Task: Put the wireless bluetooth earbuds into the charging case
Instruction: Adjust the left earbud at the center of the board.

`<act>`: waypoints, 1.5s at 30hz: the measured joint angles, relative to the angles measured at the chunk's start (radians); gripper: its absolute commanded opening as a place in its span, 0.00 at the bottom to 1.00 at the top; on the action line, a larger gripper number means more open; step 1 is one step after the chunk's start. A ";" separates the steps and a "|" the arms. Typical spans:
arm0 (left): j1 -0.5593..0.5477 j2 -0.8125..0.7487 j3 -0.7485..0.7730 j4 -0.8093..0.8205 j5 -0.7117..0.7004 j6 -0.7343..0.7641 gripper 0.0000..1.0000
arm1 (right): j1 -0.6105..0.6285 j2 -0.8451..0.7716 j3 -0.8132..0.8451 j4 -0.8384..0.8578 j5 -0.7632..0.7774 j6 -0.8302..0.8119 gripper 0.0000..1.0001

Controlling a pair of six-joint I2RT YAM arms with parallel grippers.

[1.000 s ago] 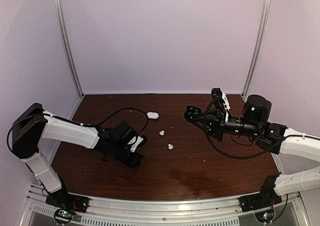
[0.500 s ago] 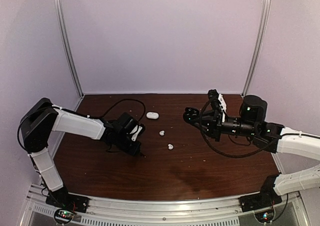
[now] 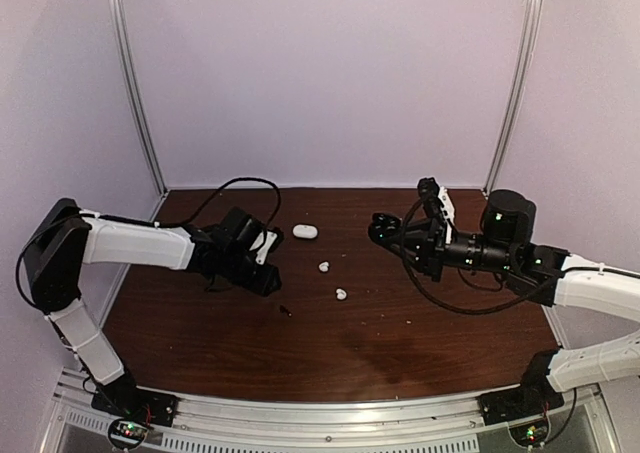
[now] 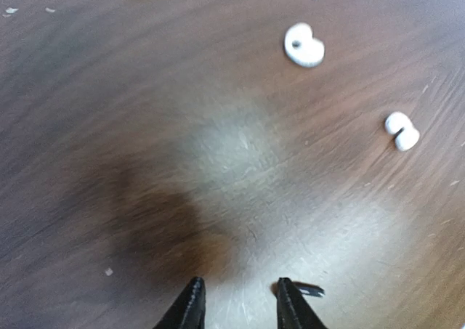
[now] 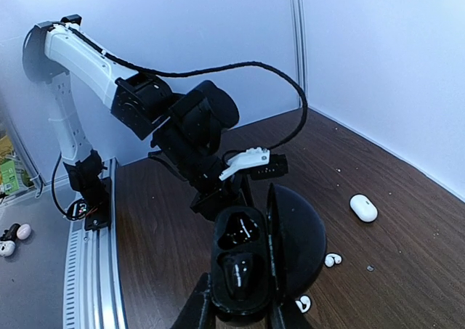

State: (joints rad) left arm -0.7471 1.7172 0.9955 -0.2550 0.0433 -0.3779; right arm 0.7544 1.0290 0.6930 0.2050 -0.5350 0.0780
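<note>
The left hand (image 4: 236,300) hangs low over the desk (image 4: 109,162) with its fingers slightly spread and pinching nothing. A small black piece (image 4: 314,290) lies just beside its right fingertip. One white earbud (image 4: 304,44) lies ahead and a second white earbud (image 4: 402,131) further right, both nearer this arm. The right hand (image 5: 236,313) clamps the open charging case (image 5: 243,263), whose dark sockets are hard to read.

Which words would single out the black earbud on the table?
On the dark wooden table, find the left gripper. Just beside its fingertips, toward the near edge, lies the black earbud: a tiny dark speck, unlike the two white earbuds.
</note>
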 measured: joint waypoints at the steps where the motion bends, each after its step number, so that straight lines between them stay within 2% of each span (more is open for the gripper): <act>1: 0.003 -0.037 -0.010 -0.002 0.000 -0.006 0.39 | 0.000 -0.003 0.000 0.000 0.000 0.000 0.11; 6: -0.053 -0.140 -0.027 -0.008 0.003 -0.019 0.40 | -0.002 -0.020 0.000 0.000 0.000 0.000 0.11; 13: -0.151 -0.077 -0.011 -0.015 0.029 -0.040 0.38 | -0.003 -0.022 0.000 0.001 -0.002 0.005 0.11; 24: -0.151 0.089 0.080 -0.063 0.016 -0.040 0.37 | -0.003 -0.033 0.000 0.000 -0.003 0.008 0.11; 39: -0.151 0.101 0.075 -0.148 0.013 -0.013 0.34 | -0.003 -0.043 0.000 -0.001 -0.003 0.008 0.12; 45: -0.151 0.101 0.075 -0.187 -0.039 -0.011 0.33 | -0.003 -0.054 -0.003 -0.007 -0.002 0.008 0.12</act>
State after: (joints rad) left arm -0.8986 1.8179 1.0706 -0.4419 0.0040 -0.3885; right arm 0.7509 0.9749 0.6895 0.1978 -0.5369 0.0860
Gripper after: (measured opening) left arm 0.334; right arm 0.207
